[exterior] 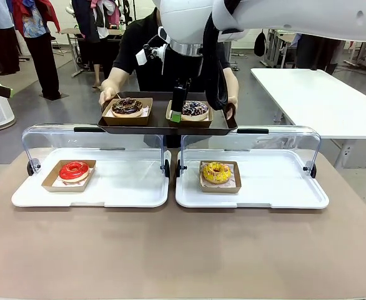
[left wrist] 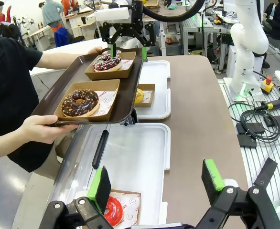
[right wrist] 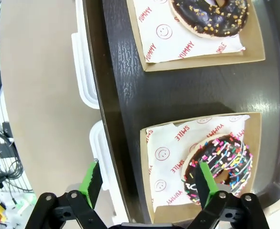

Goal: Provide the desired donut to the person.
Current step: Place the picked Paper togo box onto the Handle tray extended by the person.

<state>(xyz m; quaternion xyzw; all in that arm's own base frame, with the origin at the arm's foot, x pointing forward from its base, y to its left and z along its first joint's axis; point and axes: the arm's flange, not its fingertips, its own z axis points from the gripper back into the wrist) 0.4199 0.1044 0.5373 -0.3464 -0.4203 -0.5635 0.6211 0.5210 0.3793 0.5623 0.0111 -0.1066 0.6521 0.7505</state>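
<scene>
Here the right pincer [exterior: 177, 112] stands open over the sprinkled donut [right wrist: 220, 168], chocolate-glazed with coloured sprinkles, in a cardboard box on the tray [exterior: 164, 124] the person [exterior: 139, 56] holds. The left pincer [left wrist: 154, 186], also open, is off to the left of the red donut [left wrist: 113, 211].

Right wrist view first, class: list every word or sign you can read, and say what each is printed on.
"YUMMY": red print on the paper liner under the chocolate nut donut.
"SMILE" and "YUMMY": red print on the paper liner under the sprinkled donut.
Smiley-face signs: on both liners.
Left wrist view: red print on the liner under the red donut is too small to read.
</scene>
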